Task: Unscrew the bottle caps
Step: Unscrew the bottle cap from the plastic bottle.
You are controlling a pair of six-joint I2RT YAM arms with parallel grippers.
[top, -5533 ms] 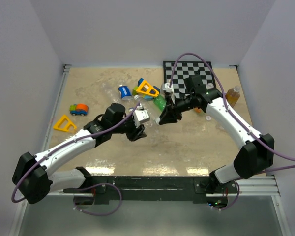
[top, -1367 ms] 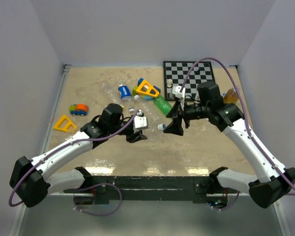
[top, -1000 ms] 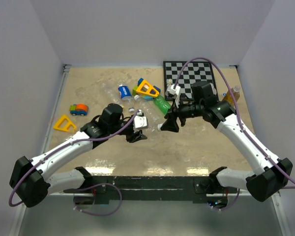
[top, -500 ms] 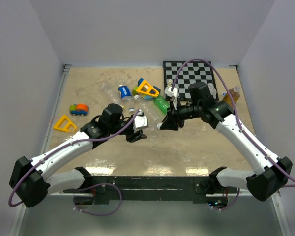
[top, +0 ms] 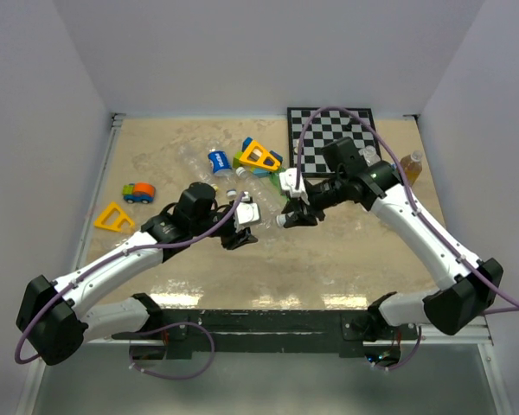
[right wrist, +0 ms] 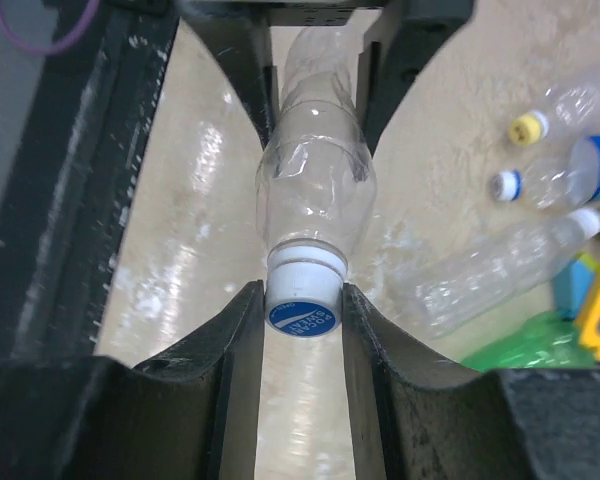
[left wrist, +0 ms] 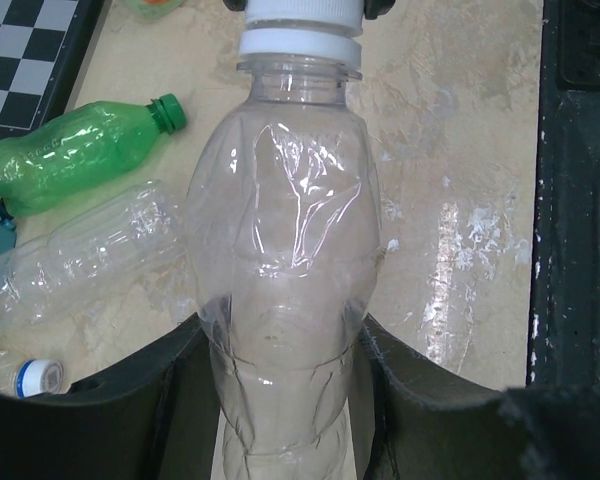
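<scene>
Pale marbled tabletop point(top: 346, 259), boxed in by white walls. Nearest, clenched between the jaws of the left gripper point(left wrist: 280, 345): the lower body of a clear bottle point(left wrist: 290, 200), held off the surface with its neck pointing away. At the far end of that bottle, pinched tight in the right gripper point(right wrist: 301, 300): the white bottle cap point(right wrist: 302, 318), blue-printed top facing back along the jaws. Newly closed, those right jaws, spread wide only a second ago. Judged set for the first twist, with the bottle body braced against turning. Little over a second back, cap bare, just off the parted right fingers; now swallowed between them, wrist seemingly rolled. Farther out past both sets of jaws, undisturbed: a green bottle point(left wrist: 80, 150), spare clear bottles point(left wrist: 80, 260), an orange triangle toy point(top: 259, 157), a chessboard point(top: 333, 130).
</scene>
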